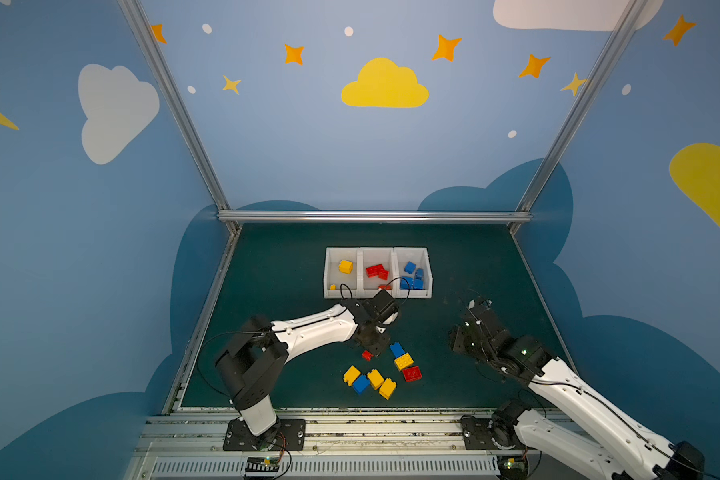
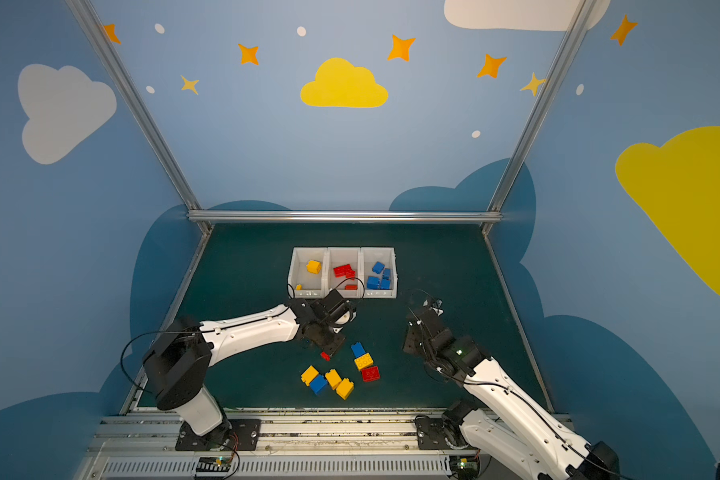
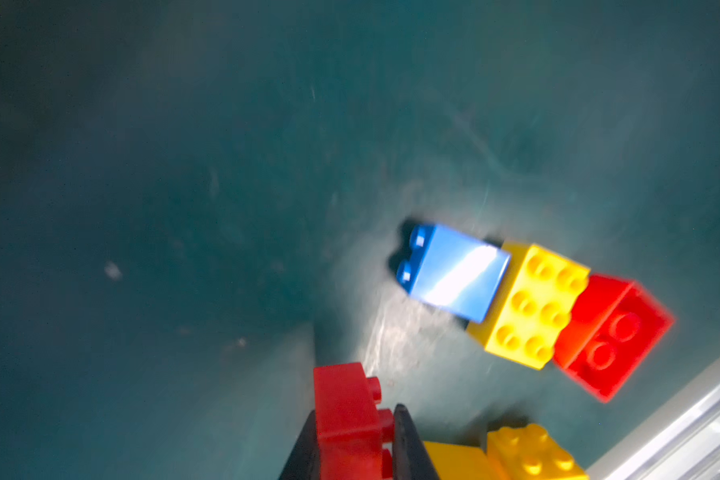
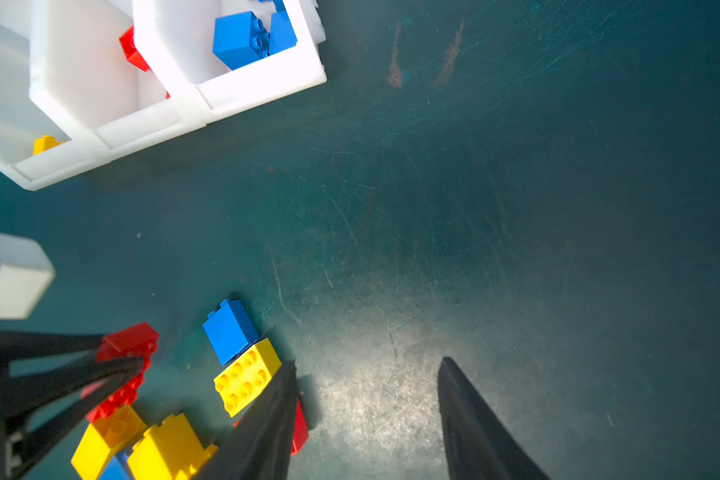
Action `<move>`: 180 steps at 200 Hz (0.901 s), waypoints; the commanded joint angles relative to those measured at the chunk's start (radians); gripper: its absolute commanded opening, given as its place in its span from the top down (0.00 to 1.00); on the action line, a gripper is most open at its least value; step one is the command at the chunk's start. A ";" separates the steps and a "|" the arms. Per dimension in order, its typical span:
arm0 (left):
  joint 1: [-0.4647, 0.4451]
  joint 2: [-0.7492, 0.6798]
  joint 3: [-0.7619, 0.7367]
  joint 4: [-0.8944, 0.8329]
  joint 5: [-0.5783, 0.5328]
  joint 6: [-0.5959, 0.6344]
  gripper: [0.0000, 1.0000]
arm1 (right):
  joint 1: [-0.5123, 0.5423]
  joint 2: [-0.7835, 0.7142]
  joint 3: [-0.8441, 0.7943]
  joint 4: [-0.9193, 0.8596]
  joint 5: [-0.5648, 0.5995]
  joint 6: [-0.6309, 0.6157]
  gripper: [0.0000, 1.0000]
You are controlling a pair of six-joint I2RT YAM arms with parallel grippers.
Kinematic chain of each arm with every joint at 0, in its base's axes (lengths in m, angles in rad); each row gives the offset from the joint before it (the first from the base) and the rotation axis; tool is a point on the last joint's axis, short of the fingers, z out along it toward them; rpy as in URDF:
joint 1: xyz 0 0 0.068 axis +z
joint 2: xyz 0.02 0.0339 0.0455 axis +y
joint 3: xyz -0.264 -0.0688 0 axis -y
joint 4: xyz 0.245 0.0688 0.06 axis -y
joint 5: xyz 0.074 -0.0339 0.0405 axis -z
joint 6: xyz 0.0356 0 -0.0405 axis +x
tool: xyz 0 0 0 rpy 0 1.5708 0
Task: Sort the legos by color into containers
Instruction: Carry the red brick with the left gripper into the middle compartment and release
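Red, hard plastic — the small red brick (image 3: 346, 419) sits clamped between the two black fingers of the left hand (image 3: 352, 449), which is closed on it. In the left wrist view the fingers press on its top and the opposite face while its studs point at the right-hand finger, so it is gripped across the bumpy top and not on the smooth walls. I judge it light and rigid: it will not deform, but its glossy faces are slippery, and a small piece pinched near the fingertips could twist or pop out if the hold is off-centre. Flat opposite walls would be the right place to hold it.

In a top view the left hand (image 1: 373, 351) hangs low over the tabletop (image 1: 275, 291) with the brick (image 1: 367, 355) at its tip; whether it has lifted clear of the surface I cannot tell.

Just beyond the fingertips lies a row of three touching bricks — a blue brick (image 3: 454, 272), a yellow brick (image 3: 533, 305) and a larger red brick (image 3: 612, 336). More yellow bricks (image 3: 528, 453) lie close beside the hand.

The white bins (image 1: 377, 272) stand behind the hand, on the far side of its wrist; the middle one already holds red pieces.

The right hand (image 4: 366, 415) stands open and empty, apart from the pile, one finger just beside the yellow brick.
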 commanded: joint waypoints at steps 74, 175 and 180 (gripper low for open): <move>0.146 0.171 0.392 -0.058 0.056 0.126 0.75 | -0.017 -0.090 -0.008 -0.096 0.035 -0.010 0.46; 0.240 0.341 0.634 -0.069 0.078 0.136 0.74 | -0.018 -0.114 -0.008 -0.113 0.033 -0.007 0.47; 0.242 0.348 0.639 -0.069 0.071 0.137 0.74 | -0.018 -0.115 -0.008 -0.113 0.033 -0.007 0.47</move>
